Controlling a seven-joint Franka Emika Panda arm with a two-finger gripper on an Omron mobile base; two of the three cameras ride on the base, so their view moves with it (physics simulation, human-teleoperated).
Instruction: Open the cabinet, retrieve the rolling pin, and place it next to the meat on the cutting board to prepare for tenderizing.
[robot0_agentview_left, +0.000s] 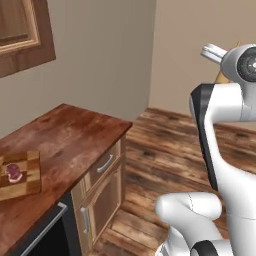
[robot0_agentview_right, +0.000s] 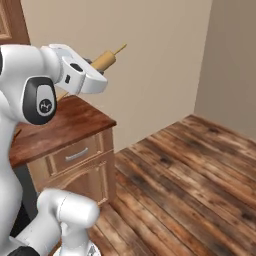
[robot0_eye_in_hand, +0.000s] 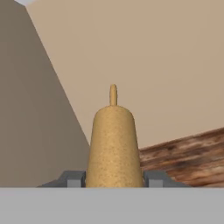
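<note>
1. Left base view: one cutting board (robot0_agentview_left: 21, 176) lies flat on the reddish-brown counter (robot0_agentview_left: 65, 135) at the left edge, square and checkered in light and dark brown. One piece of meat (robot0_agentview_left: 13, 172) sits on it, a small reddish-pink lump with paler patches, far smaller than the board. At the top left I see one corner of the cabinet (robot0_agentview_left: 22, 35), brown wood with a raised panel. Below the counter's front I count one drawer with a short grey handle (robot0_agentview_left: 104, 163) and one door under it with its own grey handle. My arm rises on the right; a sliver of tan wood shows just behind my wrist.

2. Right base view: one rolling pin (robot0_agentview_right: 104, 62) pokes out of my claw (robot0_agentview_right: 93, 68), slim, light tan, with a thin stub handle at its far end. It is up in the air, above the counter's corner and tilted upward toward the beige wall. My claw is pinching it near its middle. One drawer front and one door show beneath the counter.

3. Hand view: the rolling pin (robot0_eye_in_hand: 113, 148) stands straight ahead between my two dark finger tips (robot0_eye_in_hand: 74, 179), a speckled tan cylinder narrowing to one small stub on top. Both tips press its sides. Behind it are beige walls and wooden plank floor (robot0_eye_in_hand: 183, 157).
</note>
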